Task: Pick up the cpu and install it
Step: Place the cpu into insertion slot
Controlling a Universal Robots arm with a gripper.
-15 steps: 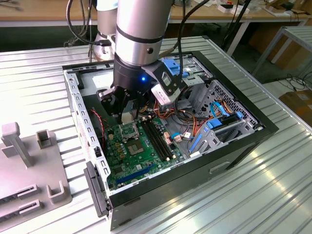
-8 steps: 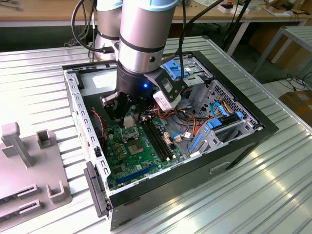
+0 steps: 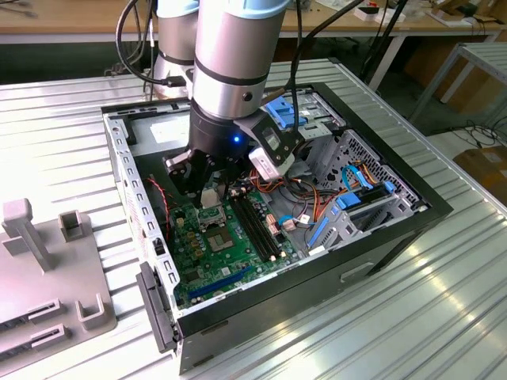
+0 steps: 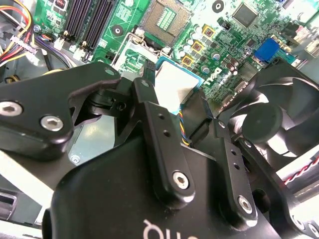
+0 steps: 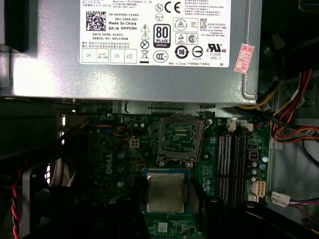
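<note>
The cpu [image 5: 165, 191], a small silvery square plate with a blue-green rim, sits between the black fingers of my gripper [image 5: 167, 200], which is shut on it. In the second wrist view the cpu [image 4: 175, 83] shows pale between the two fingertips of the gripper [image 4: 174, 97]. It hangs a little above the green motherboard [image 3: 238, 253], just short of the open metal-framed socket [image 5: 180, 139], whose bare contact field [image 4: 167, 20] is exposed. In the exterior view the gripper [image 3: 207, 192] reaches down into the open computer case, right above the socket [image 3: 215, 222].
The grey labelled power-supply box [image 5: 129, 50] lies just beyond the socket. A black fan [image 4: 279, 119] stands close beside the gripper. Memory slots [image 5: 234, 164] and coloured cables [image 3: 317, 206] flank the other side. Case walls [image 3: 119, 166] surround the board. Grey fixtures [image 3: 47, 269] stand on the table.
</note>
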